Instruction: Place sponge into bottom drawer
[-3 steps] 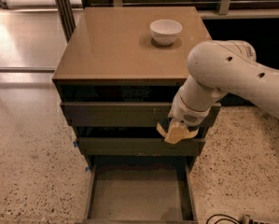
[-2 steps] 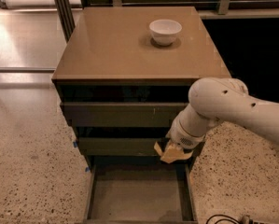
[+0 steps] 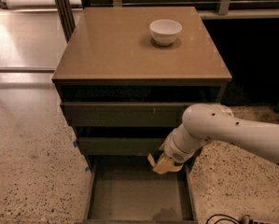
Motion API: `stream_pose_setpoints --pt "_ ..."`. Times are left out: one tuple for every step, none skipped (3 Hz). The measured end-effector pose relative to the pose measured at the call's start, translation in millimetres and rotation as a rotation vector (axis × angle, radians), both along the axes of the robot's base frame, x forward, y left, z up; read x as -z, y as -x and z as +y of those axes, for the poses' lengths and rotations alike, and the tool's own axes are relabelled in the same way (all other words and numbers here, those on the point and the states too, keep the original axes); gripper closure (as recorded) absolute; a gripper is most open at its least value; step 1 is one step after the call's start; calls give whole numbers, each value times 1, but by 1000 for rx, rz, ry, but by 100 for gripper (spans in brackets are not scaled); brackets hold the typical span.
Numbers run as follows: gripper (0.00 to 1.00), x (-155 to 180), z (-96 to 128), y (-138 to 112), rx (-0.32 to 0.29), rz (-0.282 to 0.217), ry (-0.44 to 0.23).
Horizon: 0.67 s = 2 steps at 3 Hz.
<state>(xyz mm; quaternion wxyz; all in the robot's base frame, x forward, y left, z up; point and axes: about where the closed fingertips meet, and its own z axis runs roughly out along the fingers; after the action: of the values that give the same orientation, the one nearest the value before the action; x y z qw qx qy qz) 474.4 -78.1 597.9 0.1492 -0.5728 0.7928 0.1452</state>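
The bottom drawer (image 3: 129, 195) of the brown cabinet (image 3: 111, 50) is pulled open toward me, showing a bare grey-brown floor. My white arm reaches in from the right. My gripper (image 3: 170, 158) hangs just above the drawer's back right part, in front of the middle drawer's face. It is shut on the sponge (image 3: 161, 166), whose yellow body sticks out below the wrist. The sponge is held in the air over the drawer, a little above its floor. The fingers themselves show below the wrist.
A white bowl (image 3: 165, 31) stands on the cabinet top at the back right. Two shallower drawers (image 3: 120, 115) above are nearly closed. Speckled floor (image 3: 31, 171) lies on both sides. A dark cable (image 3: 223, 218) lies at the bottom right.
My gripper has moved down and slightly left with the sponge, from in front of the middle drawer to just above the open bottom drawer.
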Motion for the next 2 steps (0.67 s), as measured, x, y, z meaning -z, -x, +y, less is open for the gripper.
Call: stream_pose_setpoints --pt "100 21 0 1 31 12 50" --pt "100 73 4 6 38 17 145"
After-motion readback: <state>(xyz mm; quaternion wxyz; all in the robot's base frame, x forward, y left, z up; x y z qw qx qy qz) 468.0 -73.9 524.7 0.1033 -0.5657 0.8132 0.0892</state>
